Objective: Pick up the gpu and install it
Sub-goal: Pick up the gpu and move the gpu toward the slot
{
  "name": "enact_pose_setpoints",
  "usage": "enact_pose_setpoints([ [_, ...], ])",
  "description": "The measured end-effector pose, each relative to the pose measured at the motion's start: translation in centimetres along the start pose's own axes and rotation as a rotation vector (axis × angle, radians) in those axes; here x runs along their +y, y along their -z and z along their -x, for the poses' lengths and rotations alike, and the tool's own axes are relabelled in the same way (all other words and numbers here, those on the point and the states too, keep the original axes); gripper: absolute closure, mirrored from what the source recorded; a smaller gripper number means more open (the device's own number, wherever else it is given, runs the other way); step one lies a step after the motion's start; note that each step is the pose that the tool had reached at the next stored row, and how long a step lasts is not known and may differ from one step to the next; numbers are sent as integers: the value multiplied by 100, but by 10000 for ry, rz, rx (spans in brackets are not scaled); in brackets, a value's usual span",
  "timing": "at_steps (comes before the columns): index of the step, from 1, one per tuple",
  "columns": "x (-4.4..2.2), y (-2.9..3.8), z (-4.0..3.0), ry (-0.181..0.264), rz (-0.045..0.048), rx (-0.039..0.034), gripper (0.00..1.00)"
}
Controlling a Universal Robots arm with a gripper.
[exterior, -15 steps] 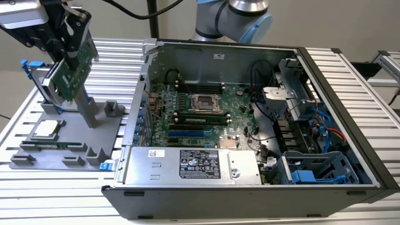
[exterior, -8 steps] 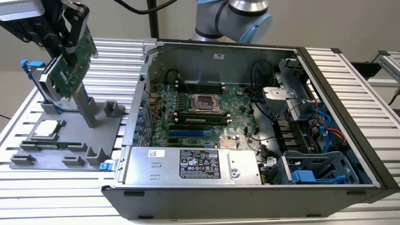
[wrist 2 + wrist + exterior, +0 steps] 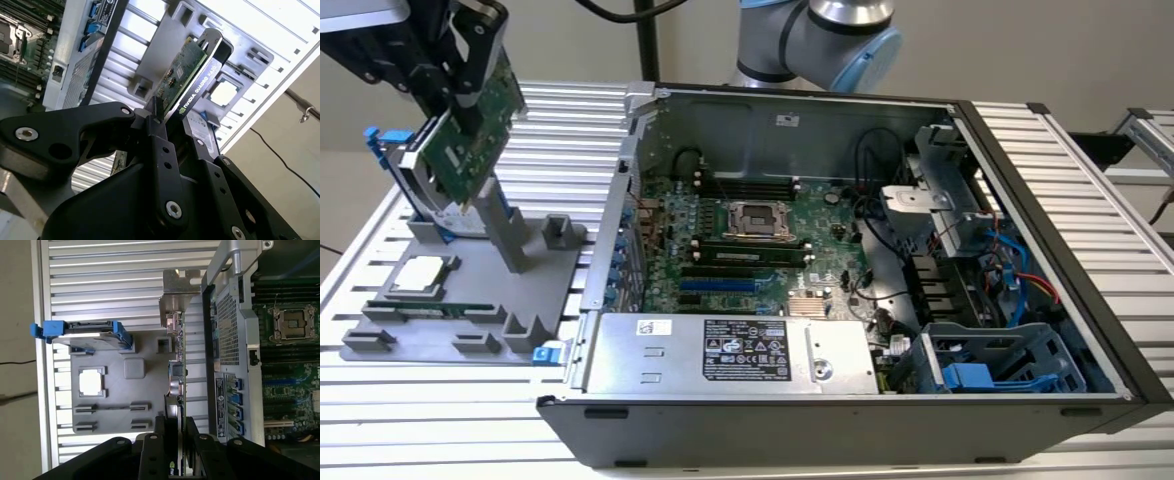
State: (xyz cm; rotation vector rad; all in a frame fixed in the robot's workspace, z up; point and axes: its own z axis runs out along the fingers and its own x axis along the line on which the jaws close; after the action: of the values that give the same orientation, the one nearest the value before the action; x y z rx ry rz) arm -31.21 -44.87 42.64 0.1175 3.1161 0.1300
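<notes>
**Gripper holds the gpu over the parts tray, outside the open case**

In the exterior view the gripper (image 3: 464,85) is at the upper left of the picture. It is closed firmly on the upper edge of the gpu (image 3: 474,145). The green card hangs down from it in a tilted position, over the gray parts tray (image 3: 480,285). The lower end of the card is near the tall post of this tray. I cannot tell whether the lower edge touches the tray or is free.

Just beside the card, the hard drive (image 3: 394,170) with blue rails stands on the tray. Lower on the tray lie a processor chip (image 3: 420,275) and a memory stick (image 3: 434,308).

In the second wrist view the black fingers (image 3: 156,135) press the card from both sides, with no gap between them and the board. In the first wrist view the card is seen from its edge, and its silver bracket (image 3: 176,295) is at the end far from the gripper.

The computer case (image 3: 827,435) lies open on the slatted table (image 3: 454,420), at the exterior view's right of the tray. Its motherboard (image 3: 747,240) faces up. The gpu is outside the case, beside its wall, and is not placed in any slot.
</notes>
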Motion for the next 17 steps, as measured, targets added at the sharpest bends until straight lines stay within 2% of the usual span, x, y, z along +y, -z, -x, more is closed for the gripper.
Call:
enact_pose_setpoints([
  [17,1,0,9,2,2,-21,100],
])
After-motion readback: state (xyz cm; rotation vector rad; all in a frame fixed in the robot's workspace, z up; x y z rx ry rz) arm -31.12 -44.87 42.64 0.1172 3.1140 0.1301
